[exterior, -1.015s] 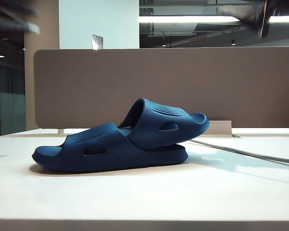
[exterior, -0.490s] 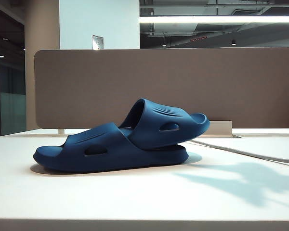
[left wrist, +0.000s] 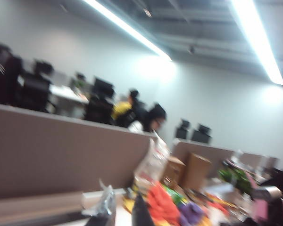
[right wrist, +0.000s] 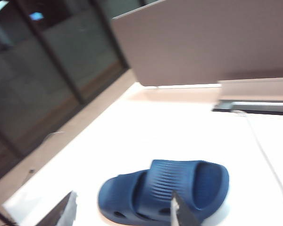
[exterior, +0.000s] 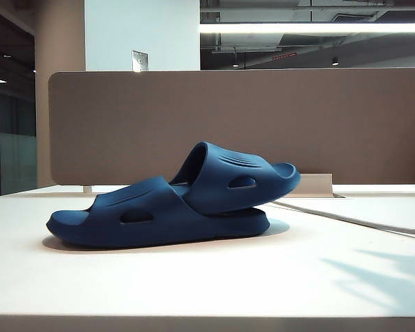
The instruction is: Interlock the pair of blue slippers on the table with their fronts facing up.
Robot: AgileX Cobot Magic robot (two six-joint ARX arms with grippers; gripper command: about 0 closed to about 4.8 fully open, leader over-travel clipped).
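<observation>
The pair of blue slippers lies interlocked on the white table (exterior: 194,283). One slipper (exterior: 138,214) is flat, and the other slipper (exterior: 242,180) is tucked under its strap with its toe raised to the right. No gripper shows in the exterior view. In the right wrist view the pair (right wrist: 179,188) lies far below my right gripper (right wrist: 125,211), which is half open and empty, well clear of them. My left gripper (left wrist: 123,212) points out over the room, blurred. Its fingers stand a little apart with nothing between them, and no slipper shows there.
A brown-grey partition (exterior: 263,117) stands behind the table. A grey cable (exterior: 353,220) runs across the table's right side from a pale box (exterior: 318,183) at the back. Colourful clutter (left wrist: 165,207) and cardboard boxes (left wrist: 193,172) lie in front of the partition in the left wrist view.
Blurred arm parts at the exterior view's top corners have left the frame. The arm shadow on the table has slid toward the front right. The slippers have not moved.
</observation>
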